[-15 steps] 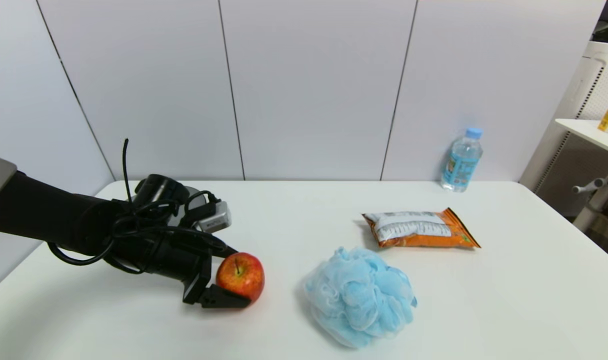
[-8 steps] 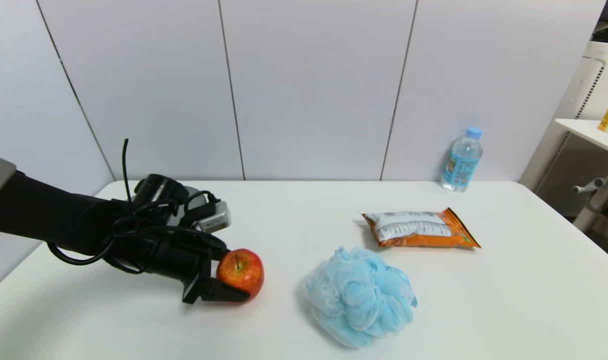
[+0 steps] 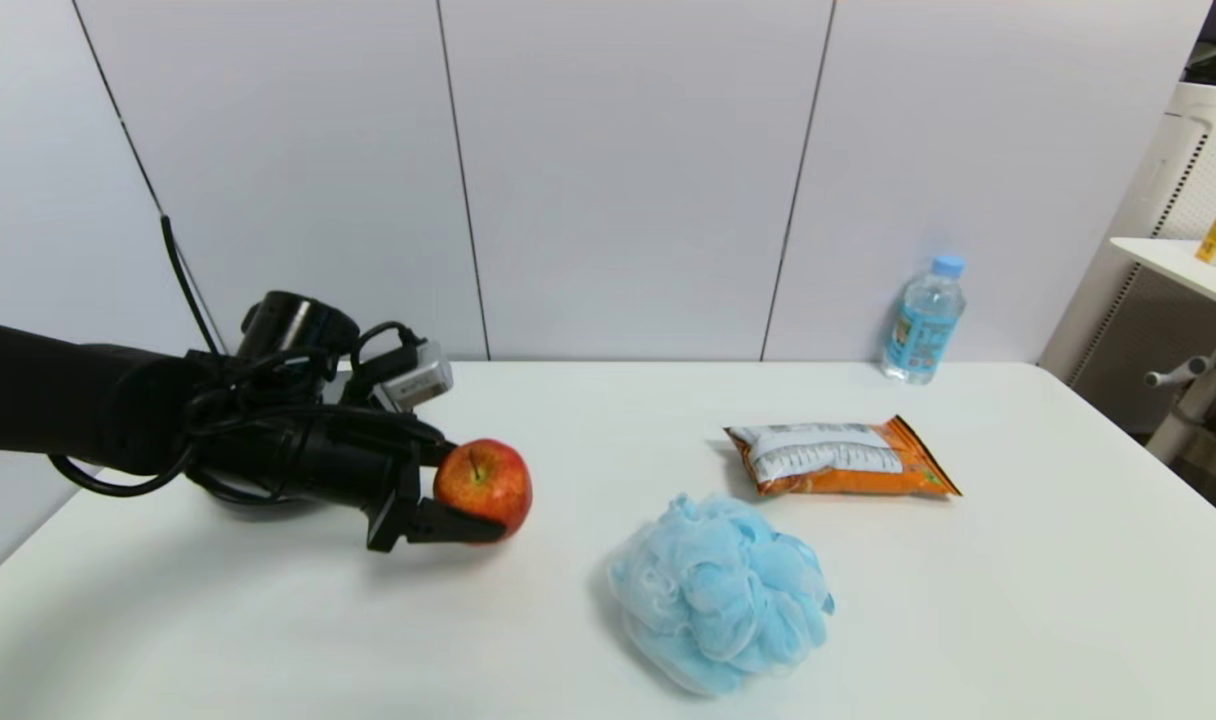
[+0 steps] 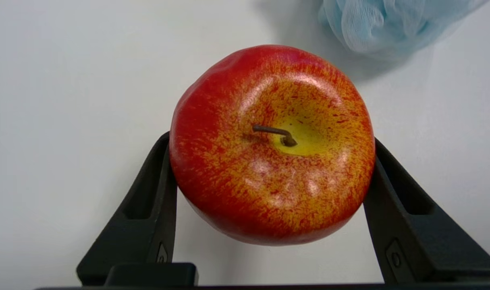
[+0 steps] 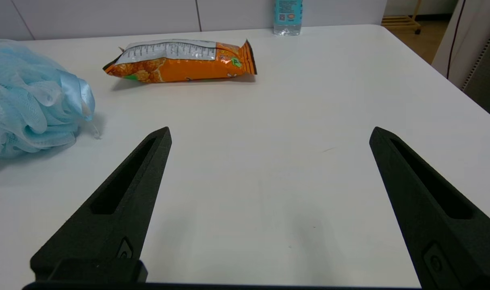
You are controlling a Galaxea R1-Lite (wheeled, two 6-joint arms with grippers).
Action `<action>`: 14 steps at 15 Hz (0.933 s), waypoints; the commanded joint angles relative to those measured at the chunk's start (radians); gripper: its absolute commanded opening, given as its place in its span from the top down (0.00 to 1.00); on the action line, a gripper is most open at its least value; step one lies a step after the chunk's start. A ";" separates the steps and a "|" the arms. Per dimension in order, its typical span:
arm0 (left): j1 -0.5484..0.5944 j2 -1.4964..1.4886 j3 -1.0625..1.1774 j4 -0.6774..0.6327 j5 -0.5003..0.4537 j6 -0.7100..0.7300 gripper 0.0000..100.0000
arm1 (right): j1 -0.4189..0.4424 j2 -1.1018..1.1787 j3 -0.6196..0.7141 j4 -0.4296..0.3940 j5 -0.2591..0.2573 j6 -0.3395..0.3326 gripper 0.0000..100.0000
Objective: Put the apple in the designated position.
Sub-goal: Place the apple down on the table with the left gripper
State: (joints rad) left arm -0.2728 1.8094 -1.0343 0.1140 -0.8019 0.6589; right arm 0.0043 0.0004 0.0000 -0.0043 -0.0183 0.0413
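The red apple [image 3: 484,484] with yellow-orange patches and a short brown stem hangs a little above the white table [image 3: 588,640], left of centre. My left gripper [image 3: 458,500] is shut on it, one black finger on each side. The left wrist view shows the apple [image 4: 271,145] stem-up between both fingers [image 4: 146,213], with its shadow on the bare tabletop below. My right gripper [image 5: 269,135] is open with nothing between its fingers, low over bare white tabletop at the right side; it does not show in the head view. No marker shows on the table.
A blue mesh puff [image 3: 720,592] lies right of the apple near the front. Behind it lies an orange snack bag [image 3: 840,458]. A water bottle [image 3: 923,320] stands at the back right. A white shelf [image 3: 1183,262] stands beyond the table's right edge.
My left gripper closed on the apple and lifted it off the table; arm and apple now sit higher and slightly farther back.
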 commanded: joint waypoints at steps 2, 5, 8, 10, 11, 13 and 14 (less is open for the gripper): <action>-0.071 0.131 -0.363 -0.001 -0.003 -0.050 1.00 | 0.000 0.001 0.000 0.000 0.000 0.000 0.00; -0.174 0.272 -0.555 0.001 -0.002 -0.114 1.00 | 0.000 0.001 0.000 -0.002 0.000 0.000 0.00; -0.246 0.381 -0.655 0.001 0.000 -0.134 1.00 | 0.000 0.001 0.000 0.000 0.000 0.000 0.00; -0.278 0.443 -0.690 0.001 0.000 -0.134 1.00 | 0.000 0.001 0.000 0.000 0.000 0.000 0.00; -0.286 0.470 -0.710 -0.001 0.000 -0.133 1.00 | 0.000 0.001 0.000 0.000 0.000 0.000 0.00; -0.287 0.516 -0.741 -0.001 0.004 -0.124 1.00 | 0.000 0.001 0.000 -0.002 0.000 0.000 0.00; -0.286 0.536 -0.761 -0.001 0.012 -0.122 1.00 | 0.002 0.001 0.000 0.000 0.000 0.000 0.00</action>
State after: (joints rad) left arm -0.5540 2.2683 -1.7555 0.1134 -0.7947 0.5296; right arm 0.0043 0.0004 0.0000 -0.0051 -0.0183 0.0409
